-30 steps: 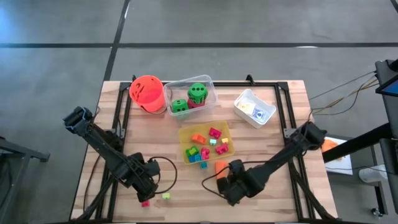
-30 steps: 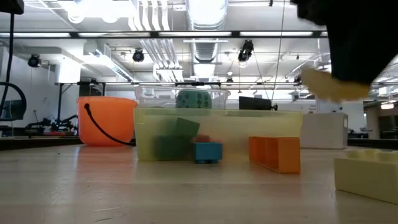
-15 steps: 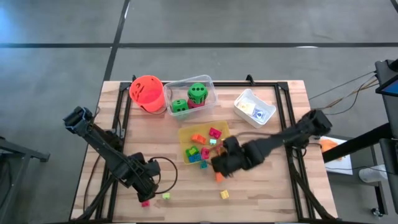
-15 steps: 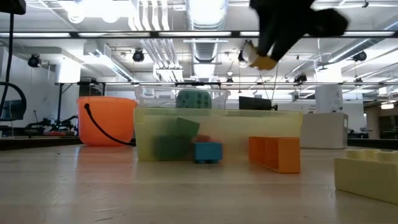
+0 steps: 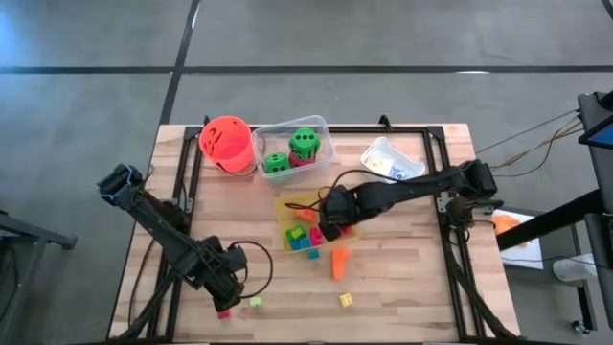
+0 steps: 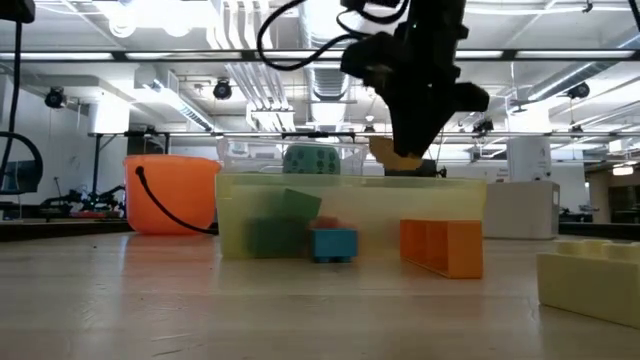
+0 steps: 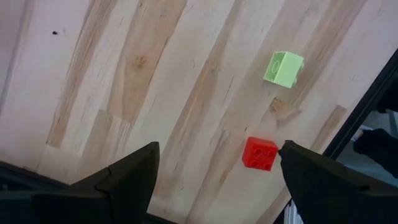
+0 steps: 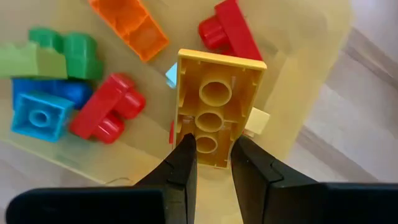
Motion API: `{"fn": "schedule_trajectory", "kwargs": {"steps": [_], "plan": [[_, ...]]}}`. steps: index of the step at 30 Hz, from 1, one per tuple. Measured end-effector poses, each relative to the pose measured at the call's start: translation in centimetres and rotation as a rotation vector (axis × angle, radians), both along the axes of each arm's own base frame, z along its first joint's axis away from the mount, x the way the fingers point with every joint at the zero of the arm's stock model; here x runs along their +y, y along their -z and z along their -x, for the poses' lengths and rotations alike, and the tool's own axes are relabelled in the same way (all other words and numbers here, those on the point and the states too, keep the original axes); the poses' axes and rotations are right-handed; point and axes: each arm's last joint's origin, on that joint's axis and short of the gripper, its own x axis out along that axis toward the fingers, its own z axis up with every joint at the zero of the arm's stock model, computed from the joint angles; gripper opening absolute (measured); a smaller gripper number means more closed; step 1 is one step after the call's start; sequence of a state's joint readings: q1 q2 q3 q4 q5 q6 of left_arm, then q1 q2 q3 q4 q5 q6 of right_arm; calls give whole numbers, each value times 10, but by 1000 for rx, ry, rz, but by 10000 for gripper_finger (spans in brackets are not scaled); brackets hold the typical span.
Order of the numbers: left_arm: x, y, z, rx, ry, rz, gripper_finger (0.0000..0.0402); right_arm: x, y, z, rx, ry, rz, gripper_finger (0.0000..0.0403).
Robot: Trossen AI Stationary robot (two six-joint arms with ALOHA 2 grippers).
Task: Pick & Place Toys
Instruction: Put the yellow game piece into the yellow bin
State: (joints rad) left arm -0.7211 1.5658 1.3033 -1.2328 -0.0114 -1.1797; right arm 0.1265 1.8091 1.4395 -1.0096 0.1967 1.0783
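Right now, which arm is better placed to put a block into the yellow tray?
The right. Its gripper already holds a yellow block above the yellow tray; the left gripper is near the table's front edge, empty.

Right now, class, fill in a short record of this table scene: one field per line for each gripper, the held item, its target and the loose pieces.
right gripper: shut on yellow block, above the yellow tray
yellow block: hollow underside facing the wrist camera
yellow tray: holds red, orange, green and blue blocks
left gripper: open, raised above the table's front left
loose on table: red block, light green block, orange block
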Motion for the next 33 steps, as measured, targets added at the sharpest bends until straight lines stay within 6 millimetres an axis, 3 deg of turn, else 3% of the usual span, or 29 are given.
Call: {"fn": "schedule_trajectory", "kwargs": {"steps": [22,33], "plan": [[-9,0,8,26,8,32,324,-11,61,-22,119,-193,-52,67],[-10,0,8,40,11,49,324,-12,67,-25,110,-232,-46,67]]}}
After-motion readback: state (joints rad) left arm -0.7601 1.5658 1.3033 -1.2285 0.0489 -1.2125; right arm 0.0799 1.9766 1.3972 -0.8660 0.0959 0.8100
